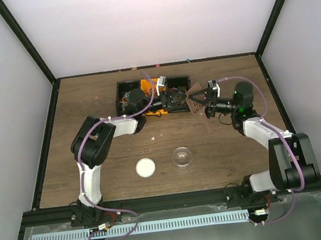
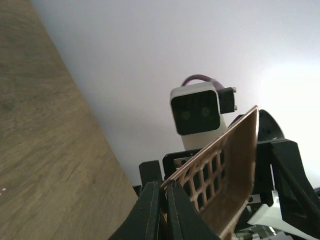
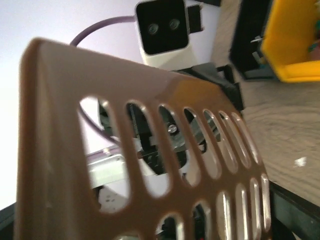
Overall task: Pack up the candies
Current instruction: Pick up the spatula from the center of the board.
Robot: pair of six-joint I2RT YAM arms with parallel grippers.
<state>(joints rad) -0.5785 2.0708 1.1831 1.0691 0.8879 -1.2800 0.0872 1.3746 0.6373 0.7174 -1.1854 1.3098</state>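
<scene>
Candies (image 1: 125, 104) in bin (image 1: 137, 82), near left tool (image 2: 163, 200) gripping scoop (image 2: 235, 165)

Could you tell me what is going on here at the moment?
Both arms meet at the back of the table over a brown slotted scoop. The left hand is shut on its edge; the right hand flanks it, grip unclear. The small clear round jar and white round lid sit untouched nearer the front.

The left arm (image 1: 93, 146) and right arm (image 1: 266, 132) reach inward, the left gripper (image 2: 164, 192) pinched shut, facing the right gripper (image 1: 203, 101), jaws spread wide.
</scene>
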